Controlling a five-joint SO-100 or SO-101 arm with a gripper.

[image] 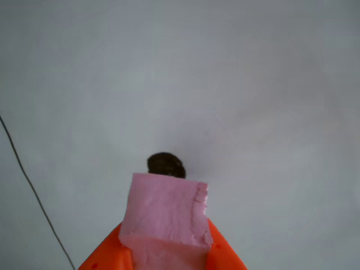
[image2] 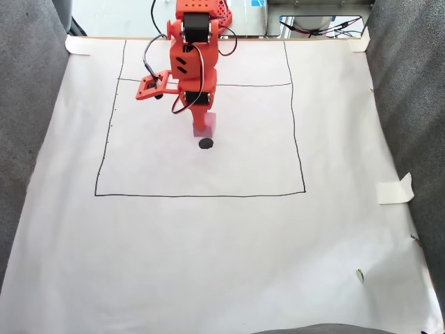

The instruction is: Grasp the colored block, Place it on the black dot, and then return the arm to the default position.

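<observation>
In the other view, a thin dark drawn line ran diagonally across the white paper sheet point(image: 270, 84) along the left edge of the picture. To its right, the gripper point(image: 166, 247) entered from the bottom edge as two orange jaws, one on each side of the colored block point(image: 166, 211). The jaws were closed narrowly on the block and held it between them. The block showed a pale pink face with a torn, chipped right edge. Directly beyond the block's top edge lay the black dot point(image: 166, 165), partly hidden behind the block; whether the block touched the sheet could not be told from this view.

The fixed view showed the wider layout. The paper sheet point(image2: 208, 264) covered the worktop, taped at its far corners, with grey fabric point(image2: 28, 139) along the left and right sides. A black-lined square point(image2: 201, 195) was drawn on the far half of the sheet. The arm point(image2: 193, 56) reached in from the far edge, left of centre, with its orange body pointing down inside the square. The gripper point(image2: 203, 124) hung below it, and the colored block point(image2: 204, 125) appeared as a faint pink patch at its tip. The black dot point(image2: 206, 143) lay just nearer than the block, fully exposed here. A piece of tape point(image2: 395, 189) sat near the right edge of the sheet.
</observation>
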